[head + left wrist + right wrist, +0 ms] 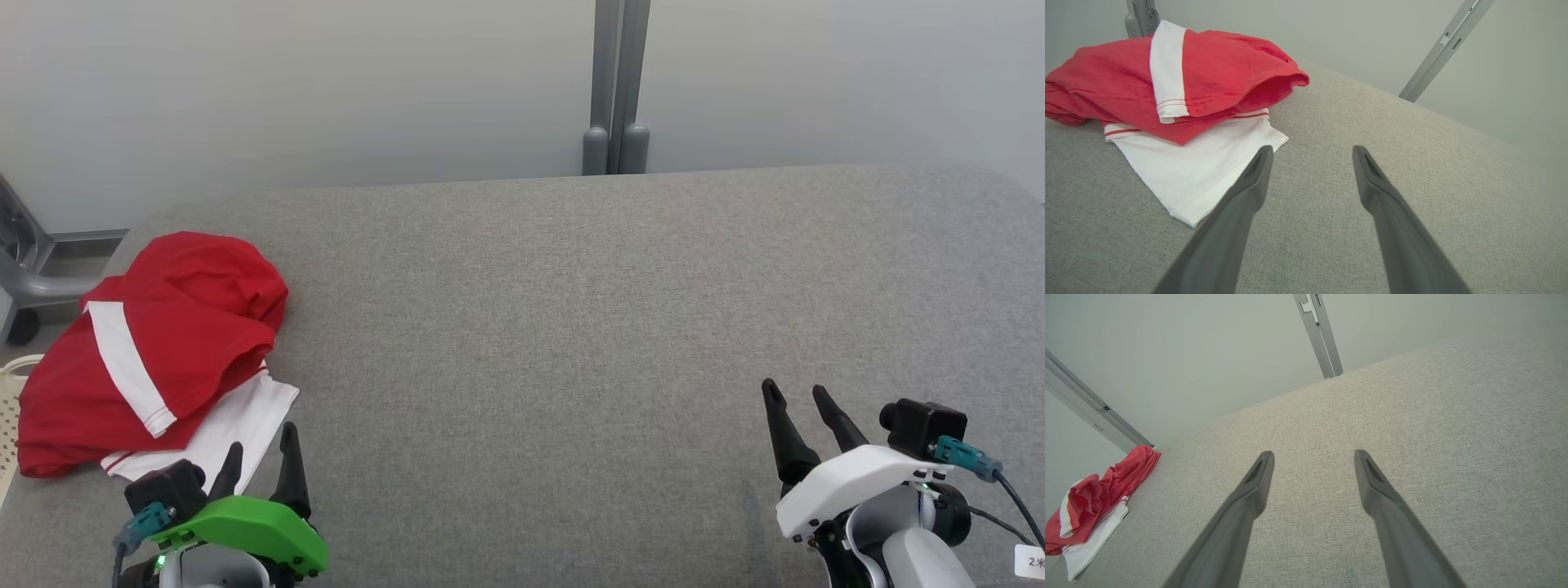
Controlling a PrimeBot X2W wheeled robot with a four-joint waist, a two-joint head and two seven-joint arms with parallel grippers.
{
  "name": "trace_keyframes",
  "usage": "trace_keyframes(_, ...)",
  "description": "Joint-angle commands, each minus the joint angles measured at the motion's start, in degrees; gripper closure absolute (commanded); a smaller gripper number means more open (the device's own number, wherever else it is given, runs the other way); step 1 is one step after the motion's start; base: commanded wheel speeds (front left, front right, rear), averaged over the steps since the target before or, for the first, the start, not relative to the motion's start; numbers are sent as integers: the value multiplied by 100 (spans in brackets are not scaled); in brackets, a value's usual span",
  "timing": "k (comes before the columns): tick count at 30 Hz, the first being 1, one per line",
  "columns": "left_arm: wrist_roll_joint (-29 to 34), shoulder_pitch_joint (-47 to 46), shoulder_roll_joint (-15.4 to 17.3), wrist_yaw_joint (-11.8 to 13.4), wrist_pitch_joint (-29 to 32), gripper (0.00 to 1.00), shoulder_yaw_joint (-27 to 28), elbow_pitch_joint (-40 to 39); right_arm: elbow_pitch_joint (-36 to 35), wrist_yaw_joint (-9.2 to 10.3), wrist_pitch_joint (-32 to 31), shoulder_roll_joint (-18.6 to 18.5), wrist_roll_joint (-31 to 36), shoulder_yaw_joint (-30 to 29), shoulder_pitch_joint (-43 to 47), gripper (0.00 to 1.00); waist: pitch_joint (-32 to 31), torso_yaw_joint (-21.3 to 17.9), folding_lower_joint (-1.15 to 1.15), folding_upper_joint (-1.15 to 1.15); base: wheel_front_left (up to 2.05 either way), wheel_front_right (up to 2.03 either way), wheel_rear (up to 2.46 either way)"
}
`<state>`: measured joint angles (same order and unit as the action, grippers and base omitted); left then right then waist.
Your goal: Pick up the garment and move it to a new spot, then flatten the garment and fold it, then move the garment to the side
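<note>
The head camera looks down from above and behind the left gripper and right gripper onto the grey fabric-covered table top. Each wrist camera sits low, close behind its own gripper, facing along it. All three share the garment, just ahead-left of the left gripper, far left of the right.

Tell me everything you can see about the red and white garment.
The red and white cloth garment lies crumpled in a heap at the left edge of the grey fabric surface. Red folds with a white stripe sit on top; a white panel sticks out below, near the open left gripper, ungripped.
</note>
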<state>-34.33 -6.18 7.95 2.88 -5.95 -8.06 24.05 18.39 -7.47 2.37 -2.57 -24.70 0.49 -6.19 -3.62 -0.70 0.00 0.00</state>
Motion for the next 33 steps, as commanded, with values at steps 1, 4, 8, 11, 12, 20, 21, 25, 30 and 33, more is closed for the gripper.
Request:
trace_keyframes(1, 212, -154, 68, 50, -62, 0, -63, -21, -99, -2, -16, -28, 231, 1, -7, 0, -11, -7, 0, 0, 0, 0, 0)
trace_keyframes(4, 293, -151, 63, 101, -90, 0, -78, -9, -125, -2, -44, -29, 396, 10, 20, 0, -21, -14, 0, 0, 0, 0, 0)
trace_keyframes(8, 416, -117, 56, 181, -128, 0, -74, 17, -158, -2, -51, -30, 656, 34, 42, 0, -40, -25, 0, 0, 0, 0, 0)
trace_keyframes(11, 518, -93, 80, 193, -159, 0, -105, 38, -161, -2, -38, -32, 849, 39, 62, 0, -53, -23, 0, 0, 0, 0, 0)
trace_keyframes(12, 546, -86, 86, 205, -168, 0, -114, 46, -159, -2, -35, -32, 920, 37, 67, 0, -57, -21, 0, 0, 0, 0, 0)
trace_keyframes(20, 798, -128, 125, 209, -204, 0, -211, 79, -134, -2, -1, -35, 1282, -91, 68, 0, -79, -12, 0, 0, 0, 0, 0)
trace_keyframes(21, 797, -133, 117, 201, -213, 0, -205, 80, -122, -2, 13, -35, 1299, -107, 60, 0, -80, -13, 0, 0, 0, 0, 0)
trace_keyframes(25, 836, -146, 109, 172, -245, 0, -201, 94, -68, -2, 87, -36, 1398, -159, 23, 0, -91, -23, 0, 0, 0, 0, 0)
trace_keyframes(30, 986, -151, 149, 210, -309, 0, -265, 121, 17, -2, 155, -38, 1618, -179, -1, 0, -119, -36, 0, 0, 0, 0, 0)
trace_keyframes(33, 1103, -148, 165, 243, -359, 0, -308, 140, 58, -2, 186, -38, 1772, -190, -10, 0, -141, -42, 0, 0, 0, 0, 0)
